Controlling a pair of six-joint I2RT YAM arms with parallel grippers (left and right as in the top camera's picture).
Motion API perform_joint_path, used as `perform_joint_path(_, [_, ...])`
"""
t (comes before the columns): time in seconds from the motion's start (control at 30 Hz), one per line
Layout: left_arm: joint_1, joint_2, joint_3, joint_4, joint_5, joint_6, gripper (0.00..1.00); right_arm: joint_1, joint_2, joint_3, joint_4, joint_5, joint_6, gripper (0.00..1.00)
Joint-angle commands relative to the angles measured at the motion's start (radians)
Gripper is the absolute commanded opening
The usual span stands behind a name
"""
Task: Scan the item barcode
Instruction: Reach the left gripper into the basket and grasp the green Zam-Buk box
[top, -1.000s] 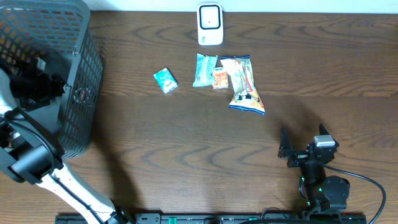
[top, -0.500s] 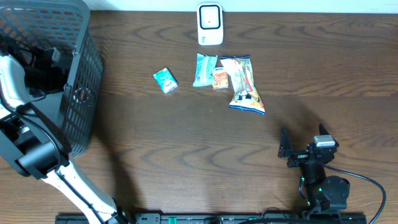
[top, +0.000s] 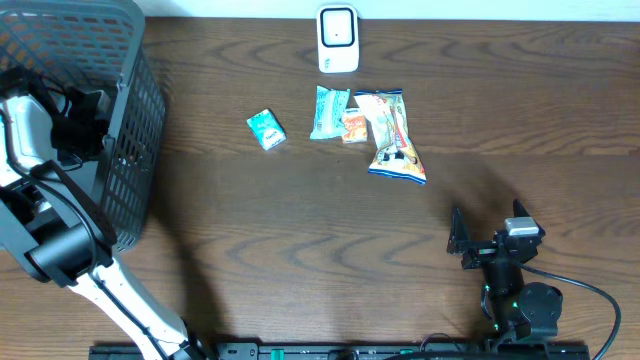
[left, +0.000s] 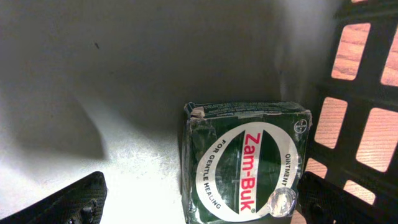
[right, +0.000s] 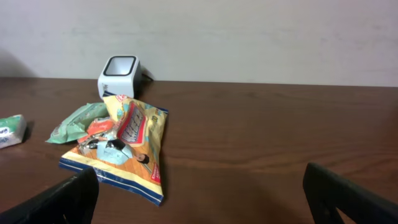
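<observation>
A dark green Zam-Buk ointment box (left: 245, 162) lies flat on the pale floor of the basket, close to its mesh wall (left: 364, 124). My left gripper (left: 205, 202) hangs open over it, one finger on either side and neither touching the box. From overhead, the left gripper (top: 85, 120) is inside the grey basket (top: 140, 170). The white barcode scanner (top: 338, 40) stands at the table's far edge and shows again as the scanner (right: 118, 71). My right gripper (top: 480, 245) rests open near the front right, holding nothing.
Between scanner and right arm lie a small teal box (top: 266, 129), a green packet (top: 329, 111), a small orange packet (top: 354, 126) and a yellow snack bag (top: 393, 135). The snack bag (right: 124, 146) lies ahead of the right gripper (right: 208, 199).
My left arm has shifted inside the basket, the wrist moving toward the basket's right wall, jaws still wide. The right arm and the items on the table have not moved.
</observation>
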Motion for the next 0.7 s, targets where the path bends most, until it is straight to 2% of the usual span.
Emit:
perform_joint_path(0.0, [-0.016,0.014,-0.031,0.003,-0.003,0.052,0.96,0.008,-0.005,-0.001,-0.005,0.007,0.004,0.99])
perform_joint_path(0.13, [-0.034,0.014,-0.070,0.016,-0.021,0.100,0.96,0.008,-0.005,-0.001,-0.005,0.008,0.004,0.99])
perform_joint_path(0.37, [-0.052,0.014,-0.125,0.085,-0.138,0.093,0.96,0.008,-0.005,-0.001,-0.005,0.007,0.004,0.99])
perform_joint_path(0.67, [-0.051,0.014,-0.126,0.204,-0.397,-0.080,0.96,0.008,-0.005,-0.001,-0.005,0.007,0.004,0.99])
